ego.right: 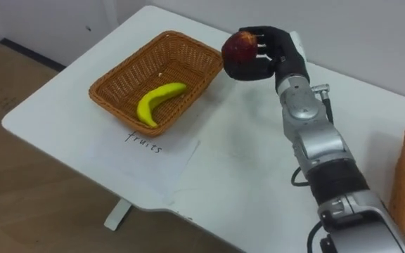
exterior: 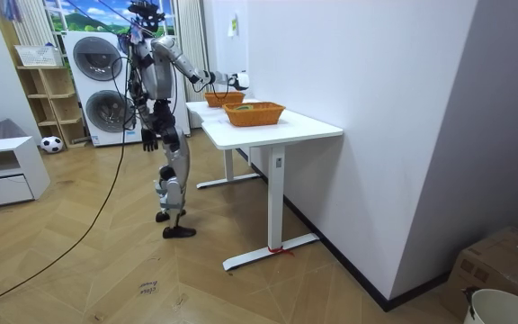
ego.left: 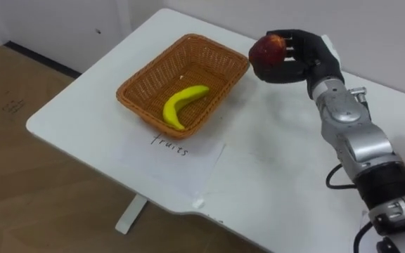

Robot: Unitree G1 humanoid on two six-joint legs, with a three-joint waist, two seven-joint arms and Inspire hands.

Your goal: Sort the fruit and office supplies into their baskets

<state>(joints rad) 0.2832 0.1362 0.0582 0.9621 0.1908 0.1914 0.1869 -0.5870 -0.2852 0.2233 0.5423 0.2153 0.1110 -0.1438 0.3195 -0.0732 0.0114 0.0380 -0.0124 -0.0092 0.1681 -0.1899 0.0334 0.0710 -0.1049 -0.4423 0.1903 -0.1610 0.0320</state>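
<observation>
Gripping an apple (ego.left: 267,48) with curled fingers, right hand (ego.left: 306,57) hovers beside the basket (ego.left: 150,66) holding a banana (ego.left: 181,102); left hand (exterior: 149,140) hangs down.

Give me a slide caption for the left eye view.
Right hand holds a red apple beside the wicker basket, which contains a banana.
</observation>
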